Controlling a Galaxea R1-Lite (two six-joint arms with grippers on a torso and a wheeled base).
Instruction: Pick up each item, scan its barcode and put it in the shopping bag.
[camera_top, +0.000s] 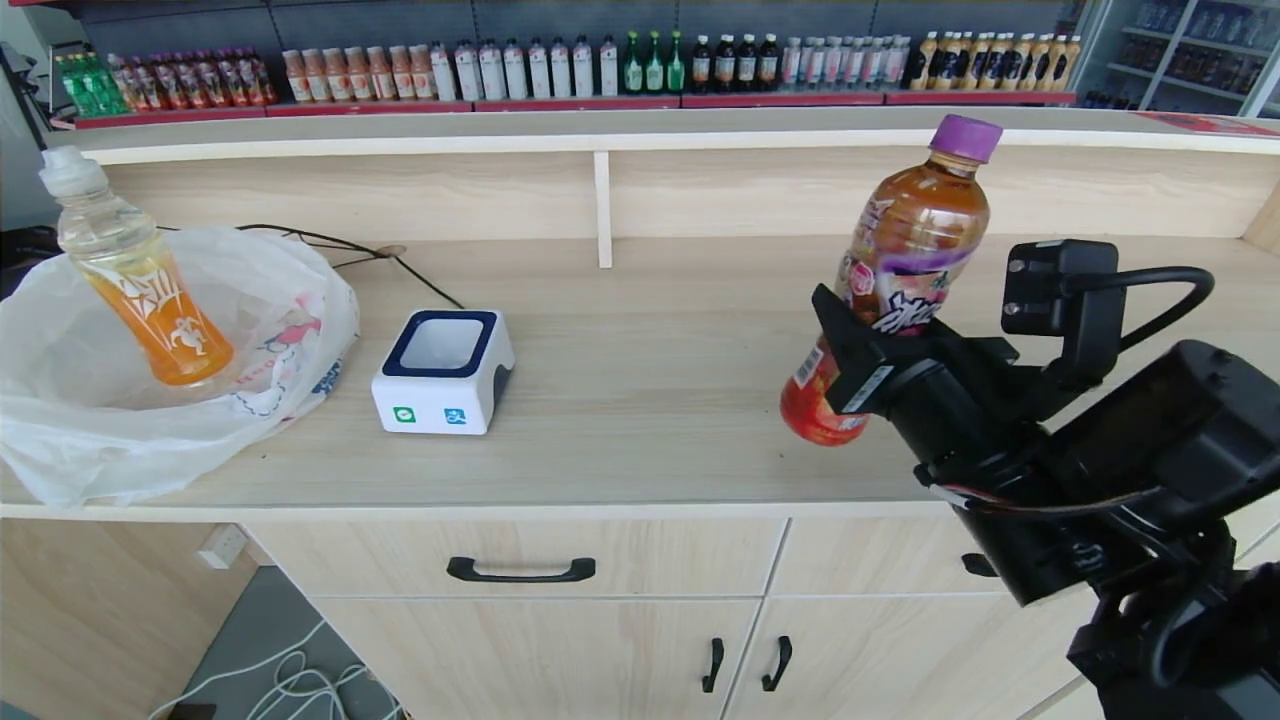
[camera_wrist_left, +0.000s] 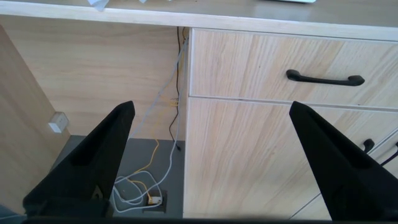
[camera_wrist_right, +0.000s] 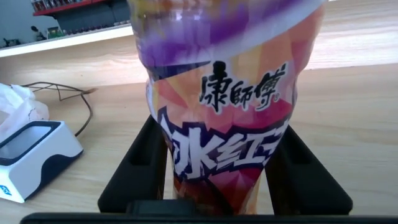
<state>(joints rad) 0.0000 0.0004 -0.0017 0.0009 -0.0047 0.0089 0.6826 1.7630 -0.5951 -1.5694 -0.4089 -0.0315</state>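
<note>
counter (camera_top: 650, 400), tea bottle (camera_top: 912, 250) in right gripper (camera_top: 878, 345)

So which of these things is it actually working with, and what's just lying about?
Part of the job: purple-capped bottle in the right end effector, white scanner, shopping bag, orange drink bottle in the bag.
Just there: bottles on the back shelf, black cable, drawers.
</note>
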